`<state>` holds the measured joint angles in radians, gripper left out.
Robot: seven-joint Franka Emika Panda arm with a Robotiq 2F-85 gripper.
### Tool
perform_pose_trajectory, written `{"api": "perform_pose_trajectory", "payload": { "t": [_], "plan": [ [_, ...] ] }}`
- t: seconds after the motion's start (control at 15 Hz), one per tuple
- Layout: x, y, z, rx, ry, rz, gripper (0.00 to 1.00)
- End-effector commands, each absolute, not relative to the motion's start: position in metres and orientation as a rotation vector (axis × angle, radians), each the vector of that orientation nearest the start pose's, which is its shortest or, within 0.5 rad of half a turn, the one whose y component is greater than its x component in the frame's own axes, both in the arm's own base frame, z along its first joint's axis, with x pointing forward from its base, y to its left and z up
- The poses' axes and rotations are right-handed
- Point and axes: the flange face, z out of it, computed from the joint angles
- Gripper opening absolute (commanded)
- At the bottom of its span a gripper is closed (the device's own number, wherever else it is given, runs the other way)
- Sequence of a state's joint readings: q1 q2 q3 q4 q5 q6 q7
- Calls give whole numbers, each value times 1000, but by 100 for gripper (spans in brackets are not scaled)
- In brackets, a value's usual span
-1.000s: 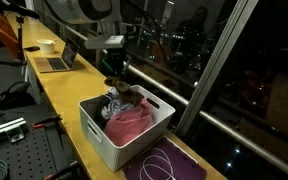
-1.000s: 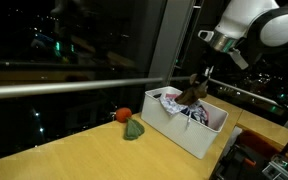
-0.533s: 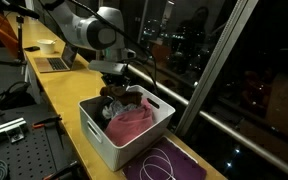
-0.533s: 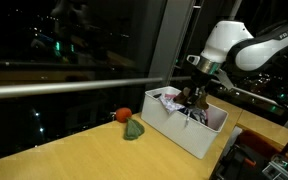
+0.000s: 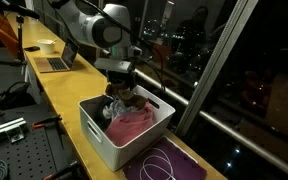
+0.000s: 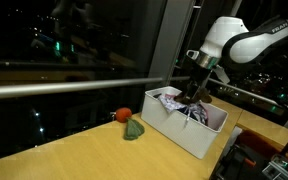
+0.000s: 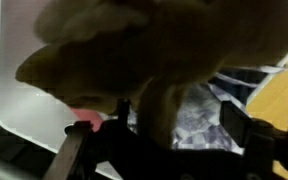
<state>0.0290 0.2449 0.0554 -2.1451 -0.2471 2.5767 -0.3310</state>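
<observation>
While my fingers (image 7: 246, 132) are letting go of a brown plush toy (image 5: 125, 97), it is low over the far end of the white bin (image 5: 94, 135), just above the pink cloth (image 5: 130, 122) heaped inside. By my judgement the grasp is done, and the toy is now being released into the bin.
</observation>
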Motion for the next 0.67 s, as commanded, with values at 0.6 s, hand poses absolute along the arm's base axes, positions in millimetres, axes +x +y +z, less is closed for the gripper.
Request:
{"api": "perform_pose_trajectory", "payload": {
  "t": [0.6],
  "plan": [
    [617,87,420,-3114,-1076,-551,100]
  ]
}}
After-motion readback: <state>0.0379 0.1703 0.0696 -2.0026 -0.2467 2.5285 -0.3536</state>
